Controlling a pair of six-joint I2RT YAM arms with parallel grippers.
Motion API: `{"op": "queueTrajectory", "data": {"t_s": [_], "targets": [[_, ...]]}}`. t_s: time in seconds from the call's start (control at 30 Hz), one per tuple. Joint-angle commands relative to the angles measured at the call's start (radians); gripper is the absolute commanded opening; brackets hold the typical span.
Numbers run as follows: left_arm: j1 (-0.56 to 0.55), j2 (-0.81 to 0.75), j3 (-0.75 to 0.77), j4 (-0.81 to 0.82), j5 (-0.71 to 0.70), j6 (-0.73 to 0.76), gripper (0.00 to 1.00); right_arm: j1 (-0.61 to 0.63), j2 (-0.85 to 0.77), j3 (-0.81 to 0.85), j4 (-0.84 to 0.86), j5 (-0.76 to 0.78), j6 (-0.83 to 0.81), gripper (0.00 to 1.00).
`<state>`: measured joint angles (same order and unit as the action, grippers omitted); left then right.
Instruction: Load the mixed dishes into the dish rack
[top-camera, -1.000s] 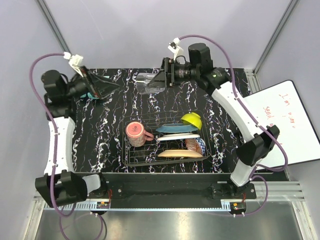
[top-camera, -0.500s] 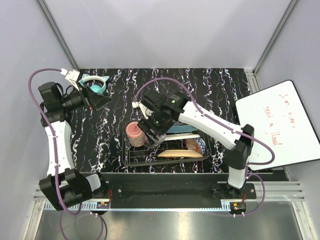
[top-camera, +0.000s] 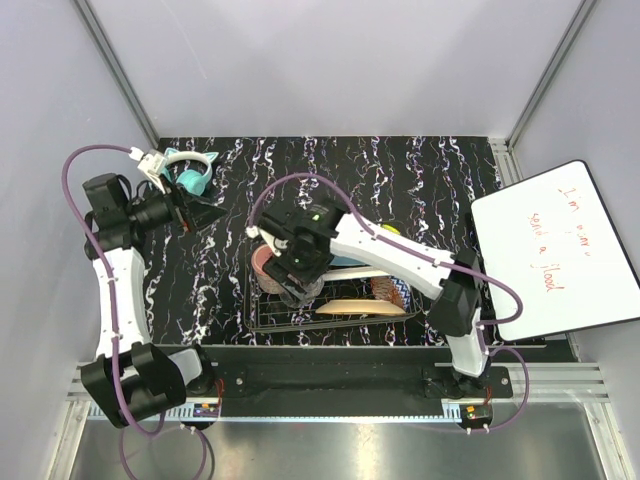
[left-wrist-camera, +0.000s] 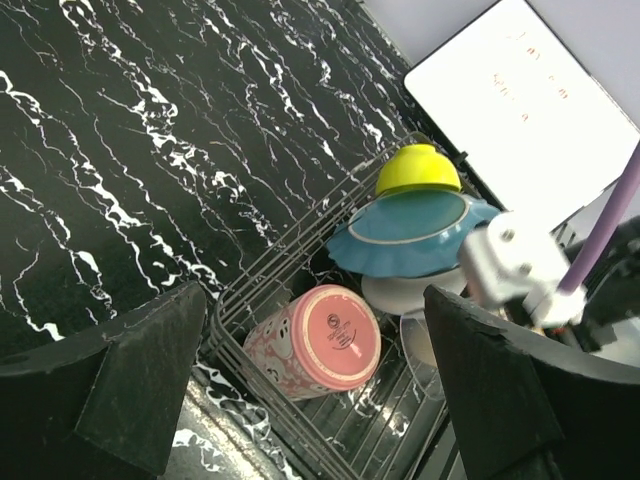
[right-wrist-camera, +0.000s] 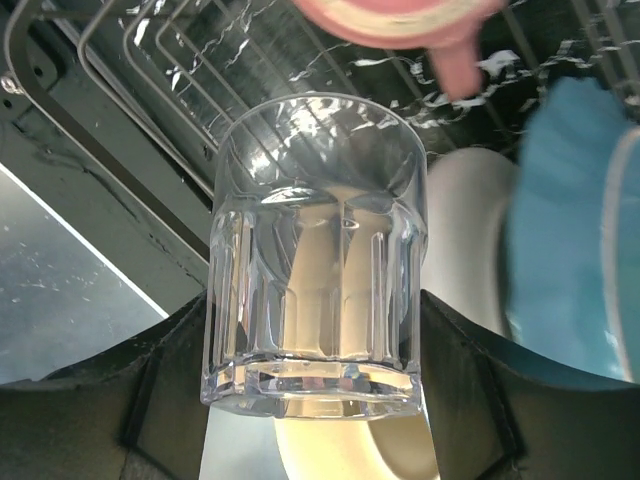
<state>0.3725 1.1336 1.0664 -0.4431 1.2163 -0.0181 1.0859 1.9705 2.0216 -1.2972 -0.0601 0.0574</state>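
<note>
My right gripper (top-camera: 298, 287) is shut on the small clear glass (right-wrist-camera: 315, 250) and holds it low over the left front part of the dish rack (top-camera: 262, 318). The pink mug (top-camera: 267, 262) stands upside down in the rack just left of it. The teal plate (left-wrist-camera: 410, 230), white plate (left-wrist-camera: 395, 293), tan plate (top-camera: 362, 307), red patterned bowl (top-camera: 397, 292) and yellow-green bowl (left-wrist-camera: 418, 170) sit in the rack. The glass also shows in the left wrist view (left-wrist-camera: 420, 350). My left gripper (top-camera: 208, 214) is open and empty over the table, left of the rack.
Teal cat-ear headphones (top-camera: 190, 170) lie at the table's back left, behind my left gripper. A whiteboard (top-camera: 555, 250) leans at the right edge. My right arm (top-camera: 400, 250) stretches across the rack from the right.
My right arm swung from the back of the table to the rack's left front, carrying the glass down over it. My left gripper moved a little toward the front, uncovering the headphones.
</note>
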Motion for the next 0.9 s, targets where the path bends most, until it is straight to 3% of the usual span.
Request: {"op": "queueTrajectory", "data": {"t_s": [0.0, 0.77, 0.87], "targets": [[0.002, -0.005, -0.022, -0.002, 0.025, 0.076, 0.93, 0.042, 0.045, 0.086, -0.04, 0.02, -0.01, 0.0], [0.003, 0.003, -0.103, 0.0, 0.017, 0.145, 0.93, 0.042, 0.258, 0.144, 0.027, 0.016, -0.053, 0.0], [0.003, 0.008, -0.109, 0.0, 0.014, 0.152, 0.93, 0.043, 0.252, 0.131, 0.052, 0.017, -0.053, 0.3]]}}
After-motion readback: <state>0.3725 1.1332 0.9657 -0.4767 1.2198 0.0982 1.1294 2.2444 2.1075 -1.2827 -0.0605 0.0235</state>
